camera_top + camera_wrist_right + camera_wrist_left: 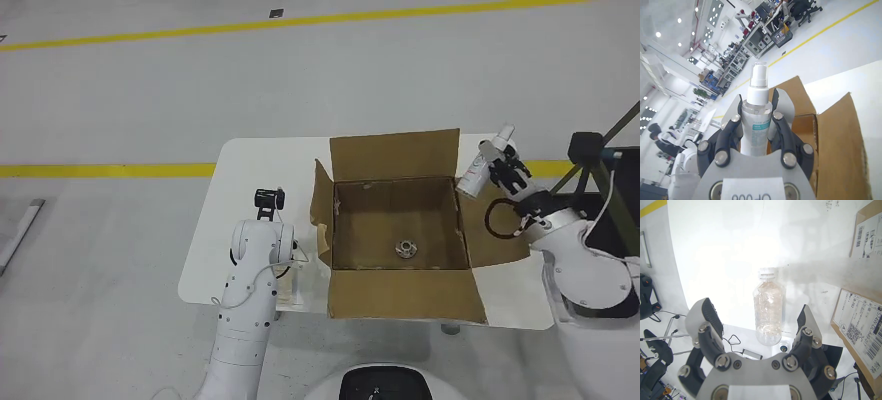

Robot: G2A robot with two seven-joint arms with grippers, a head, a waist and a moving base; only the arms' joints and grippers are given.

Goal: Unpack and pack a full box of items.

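Left tool [757, 306] near the surface's [260, 160] front-left part, fingers [710, 311] spread wide, gripping nothing. Clear plastic bottle [768, 313] with white cap lies on its side on the surface just past those fingers, touching neither, base close to the surface's edge, cap pointing away from the tool. Cardboard box [400, 290] just beside it to the right, labelled side [857, 317] facing the left arm.

Box sits mid-surface, all four flaps folded out, top open. Inside, one small round item [405, 247] on the box floor, near the middle; what it is, can't tell.

Right tool [757, 96] at the box's right side, up over the right flap near the far corner. Fingers pinched on a spray bottle [757, 117], clamped around the clear body; white pump head with its clear cap sticks out past the fingertips. From above, the spray bottle [480, 165] is tilted, head pointing away from the box.

Beyond the surface, a yellow floor line [100, 170].
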